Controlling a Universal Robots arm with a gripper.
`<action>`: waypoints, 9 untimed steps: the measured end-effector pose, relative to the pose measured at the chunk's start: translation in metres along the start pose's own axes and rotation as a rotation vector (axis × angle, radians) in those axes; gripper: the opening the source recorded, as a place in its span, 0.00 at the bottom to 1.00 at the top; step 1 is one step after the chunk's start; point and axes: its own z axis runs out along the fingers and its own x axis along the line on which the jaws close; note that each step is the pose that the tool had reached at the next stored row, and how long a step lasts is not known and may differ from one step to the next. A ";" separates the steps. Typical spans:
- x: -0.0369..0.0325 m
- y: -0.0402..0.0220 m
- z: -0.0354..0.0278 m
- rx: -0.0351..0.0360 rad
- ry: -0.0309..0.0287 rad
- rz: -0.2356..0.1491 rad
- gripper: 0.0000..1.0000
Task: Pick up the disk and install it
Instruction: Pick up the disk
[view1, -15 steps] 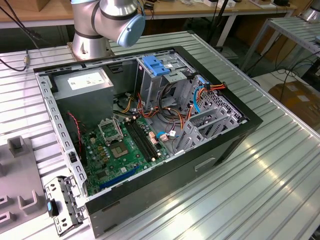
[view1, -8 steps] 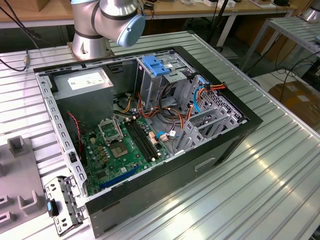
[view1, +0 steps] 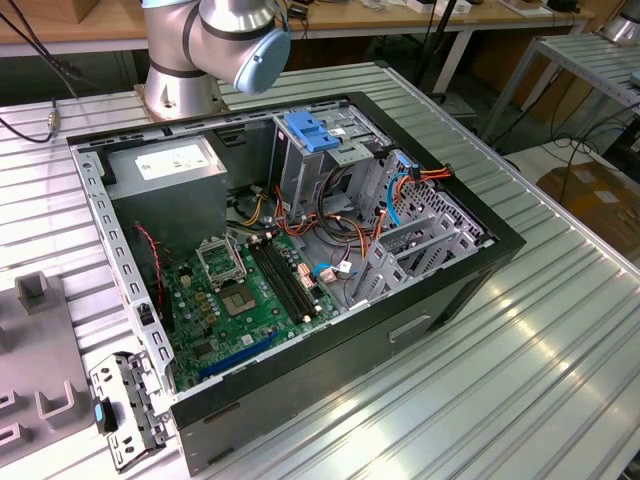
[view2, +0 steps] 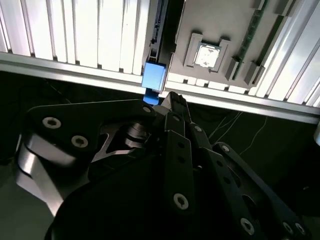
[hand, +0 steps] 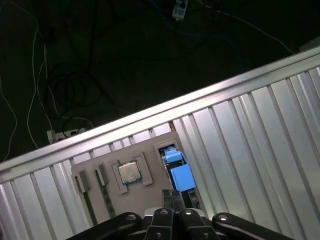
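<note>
The gripper (view2: 170, 100) has its fingers shut and empty, with the disk (view2: 153, 76) beyond the fingertips in both wrist views. The disk's bright blue rail faces the cameras and its thin dark body runs away from the fingers. In the second wrist view, part of the blue rail shows against the dark floor beyond the table (view2: 75, 35) edge.

Below the gripper you see a gray tray (hand: 145, 150) lying on the ribbed metal table close to its edge. A square processor chip (hand: 129, 171) sits in a recess of the tray. In the first wrist view the disk shows just beside the tray's edge.

In the exterior view, the open computer case (view1: 400, 330) lies on its side in the middle of the table. The green motherboard (view1: 240, 290) is exposed. A light-blue latch piece (view1: 310, 130) tops the drive cage near the arm's base (view1: 180, 90).
</note>
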 end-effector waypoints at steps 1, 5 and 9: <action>0.0000 0.0000 0.0001 0.0002 0.0003 -0.013 0.11; 0.0000 0.0000 0.0002 0.0010 0.0024 -0.080 0.11; 0.0000 0.0000 0.0005 0.0022 0.0049 -0.166 0.11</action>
